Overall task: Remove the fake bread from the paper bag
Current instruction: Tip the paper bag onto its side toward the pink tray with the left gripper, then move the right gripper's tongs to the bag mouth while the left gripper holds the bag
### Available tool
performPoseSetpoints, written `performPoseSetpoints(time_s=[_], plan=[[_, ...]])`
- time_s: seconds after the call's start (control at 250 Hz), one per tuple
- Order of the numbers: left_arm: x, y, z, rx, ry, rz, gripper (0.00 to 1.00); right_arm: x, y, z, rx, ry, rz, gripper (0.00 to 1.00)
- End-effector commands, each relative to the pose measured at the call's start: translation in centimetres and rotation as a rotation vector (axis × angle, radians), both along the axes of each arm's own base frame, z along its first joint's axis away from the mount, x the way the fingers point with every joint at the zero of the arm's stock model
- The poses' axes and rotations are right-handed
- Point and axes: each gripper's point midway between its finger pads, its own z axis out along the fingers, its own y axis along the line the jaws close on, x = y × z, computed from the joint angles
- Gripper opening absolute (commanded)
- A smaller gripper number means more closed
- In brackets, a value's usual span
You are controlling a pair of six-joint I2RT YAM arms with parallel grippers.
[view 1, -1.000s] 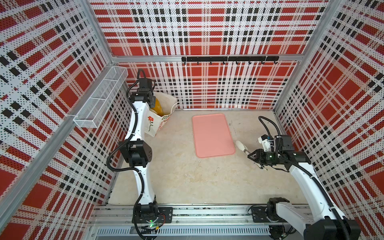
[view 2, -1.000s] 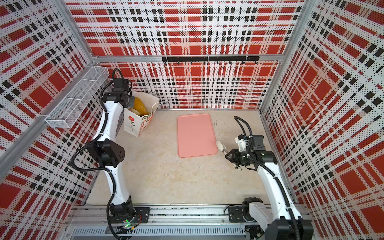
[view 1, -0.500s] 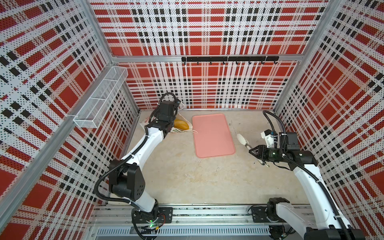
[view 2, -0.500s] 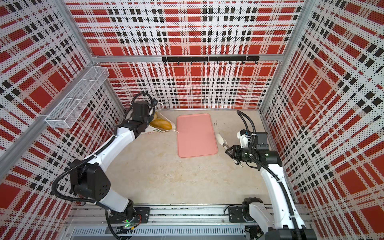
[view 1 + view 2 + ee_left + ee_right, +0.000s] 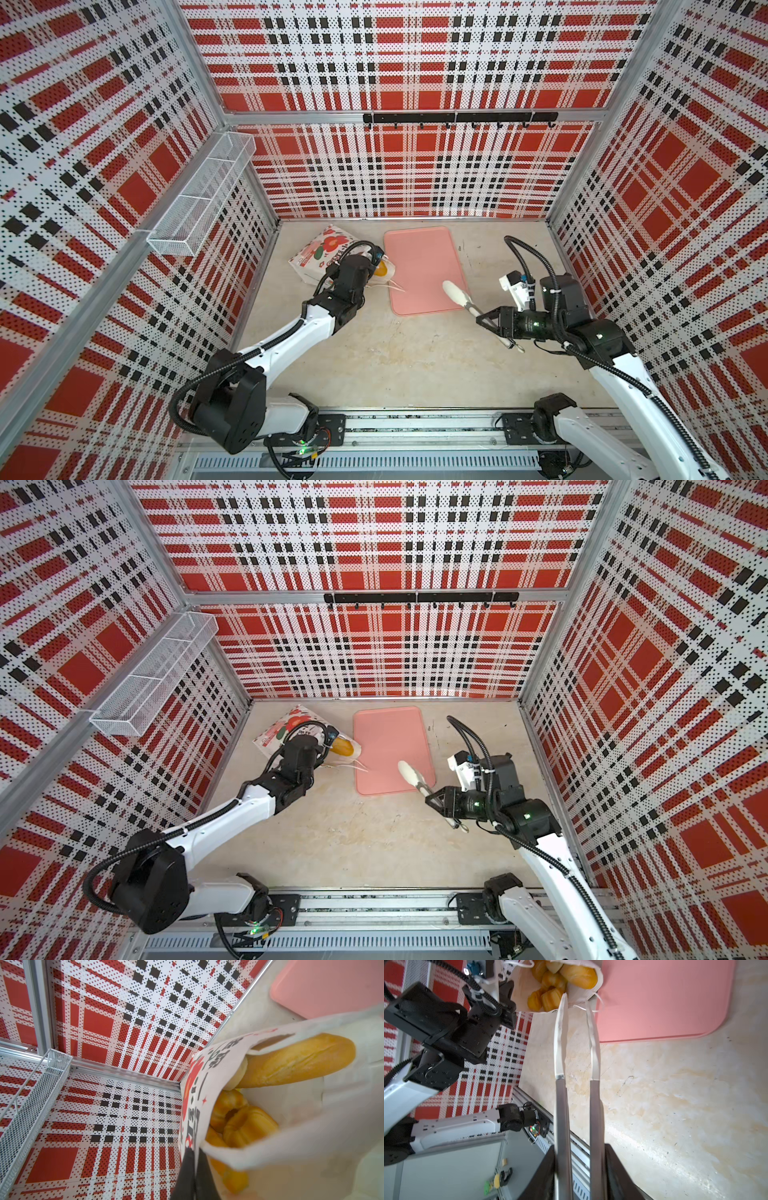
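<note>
The paper bag (image 5: 318, 254) (image 5: 284, 728) lies tipped on its side left of the pink tray, its mouth toward the tray. My left gripper (image 5: 194, 1159) is shut on the bag's rim by the mouth. Fake bread shows inside: a long loaf (image 5: 297, 1061), a fluted ring (image 5: 243, 1124), and several golden pieces (image 5: 550, 999); the loaf's end (image 5: 381, 270) (image 5: 343, 747) shows in both top views. My right gripper (image 5: 484, 318) (image 5: 579, 1159) is shut on metal tongs (image 5: 457, 295) (image 5: 560, 1043). The white tong tips stand apart and empty, over the tray's near right corner.
The flat pink tray (image 5: 419, 257) (image 5: 388, 737) (image 5: 664, 1001) lies bare at the back middle. A wire basket (image 5: 199, 199) hangs on the left wall and a black hook rail (image 5: 457, 118) on the back wall. The bag's cord handles (image 5: 392, 286) trail onto the table.
The left arm carried the bag from upright in the far left corner and tipped it onto its side beside the tray. The right arm moved the tongs left, over the tray's corner.
</note>
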Motion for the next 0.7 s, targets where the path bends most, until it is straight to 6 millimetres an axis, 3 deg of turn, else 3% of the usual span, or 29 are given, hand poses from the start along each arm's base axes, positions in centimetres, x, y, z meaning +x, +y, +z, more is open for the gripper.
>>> performPoseSetpoints(time_s=[0.0, 0.192, 0.348, 0.696], plan=[[-0.5, 1.0, 2.2, -0.01, -0.094, 0.04, 0.0, 1.4, 2.7, 0.5, 0.055, -0.036, 0.009, 0.37], [-2.0, 2.9, 1.9, -0.051, -0.109, 0.059, 0.0, 2.4, 7.4, -1.3, 0.066, -0.018, 0.088, 0.37], [-3.5, 1.8, 0.4, -0.11, -0.077, -0.033, 0.0, 3.5, 11.3, -1.7, 0.075, -0.051, 0.182, 0.37], [-3.9, 0.1, -1.8, -0.191, 0.007, -0.089, 0.0, 7.1, 15.3, -4.4, -0.103, -0.353, 0.415, 0.37]])
